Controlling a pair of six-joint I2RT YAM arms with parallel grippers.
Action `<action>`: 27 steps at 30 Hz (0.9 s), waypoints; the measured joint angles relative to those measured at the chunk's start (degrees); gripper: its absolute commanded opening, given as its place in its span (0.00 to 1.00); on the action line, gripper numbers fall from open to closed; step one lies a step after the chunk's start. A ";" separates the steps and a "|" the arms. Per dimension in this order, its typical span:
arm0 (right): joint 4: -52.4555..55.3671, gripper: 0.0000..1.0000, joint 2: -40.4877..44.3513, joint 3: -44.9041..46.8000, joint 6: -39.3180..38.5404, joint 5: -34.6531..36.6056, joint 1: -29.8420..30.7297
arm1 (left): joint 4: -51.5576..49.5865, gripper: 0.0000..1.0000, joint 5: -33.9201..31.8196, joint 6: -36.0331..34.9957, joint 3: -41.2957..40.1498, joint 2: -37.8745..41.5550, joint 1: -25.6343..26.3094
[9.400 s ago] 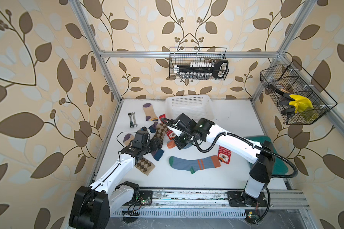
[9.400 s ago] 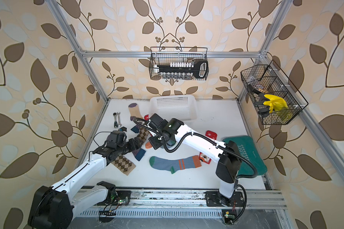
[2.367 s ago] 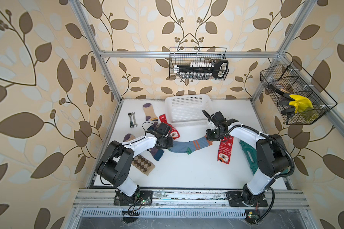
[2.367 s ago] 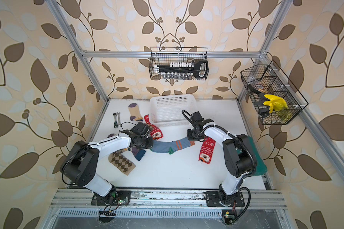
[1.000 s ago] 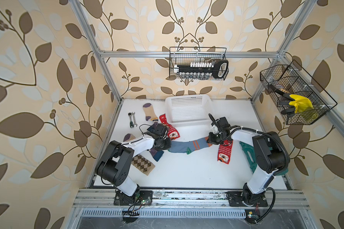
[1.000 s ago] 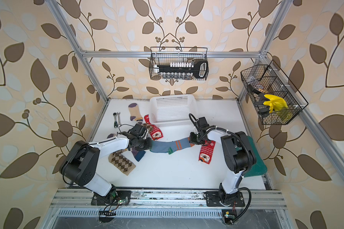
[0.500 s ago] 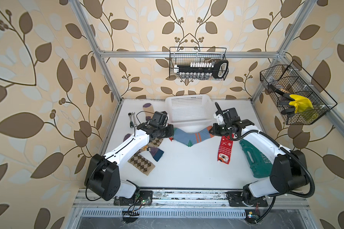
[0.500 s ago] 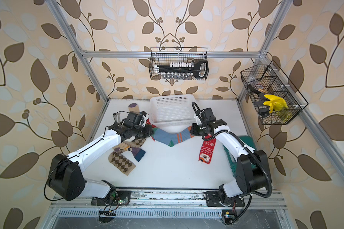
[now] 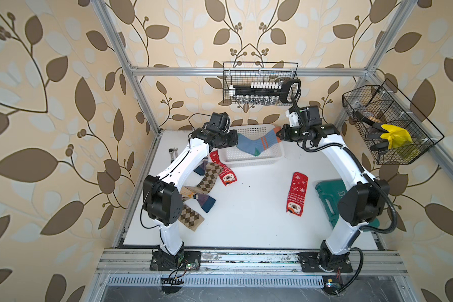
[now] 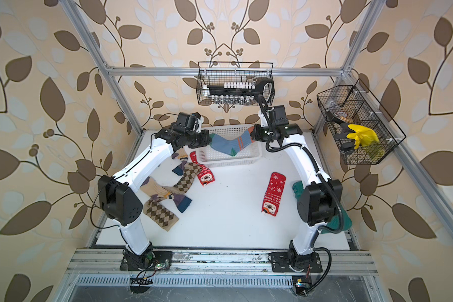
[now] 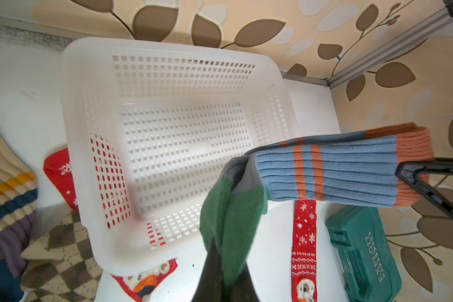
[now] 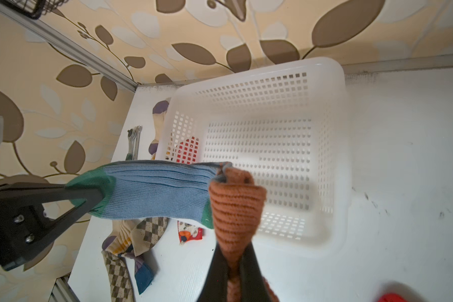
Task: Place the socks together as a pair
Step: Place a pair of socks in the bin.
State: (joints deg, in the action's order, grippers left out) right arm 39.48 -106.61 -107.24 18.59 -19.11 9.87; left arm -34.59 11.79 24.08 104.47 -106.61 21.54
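Two blue-grey socks with green toes and orange stripes hang stretched, one lying against the other, above the white basket. My left gripper is shut on their green toe end. My right gripper is shut on their orange cuffs. On the table lie two red Christmas socks. Brown argyle socks and a beige sock with a purple toe are piled at the left.
A dark green case lies by the right arm's base. A wrench sits at the back left of the table. Wire baskets hang on the back and right walls.
Both arms have risen off the table and swung toward the back wall, carrying the blue-grey socks from the middle of the table to above the basket.
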 measured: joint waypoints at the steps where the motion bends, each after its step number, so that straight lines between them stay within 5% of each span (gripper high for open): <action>1: 0.26 0.00 -2.34 -2.08 -0.07 -0.02 -0.35 | -0.17 0.00 0.07 -0.02 1.46 -1.81 -0.79; 11: 3.15 0.00 -22.10 -14.29 -0.26 -0.46 -2.14 | -2.27 0.00 2.99 -0.13 7.82 -16.24 -7.10; 21: 4.46 0.00 -26.58 -18.60 -0.90 -0.42 -2.54 | -2.23 0.06 5.81 -0.15 15.06 -24.15 -7.26; 27: 4.37 0.00 -27.76 -20.33 -0.85 -0.44 -2.93 | -1.38 0.00 5.75 -0.11 15.21 -24.44 -7.26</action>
State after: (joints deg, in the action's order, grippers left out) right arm 43.86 -134.37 -127.57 17.74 -19.55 6.94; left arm -35.97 17.54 23.97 119.68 -131.04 14.28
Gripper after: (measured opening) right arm 0.058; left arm 0.054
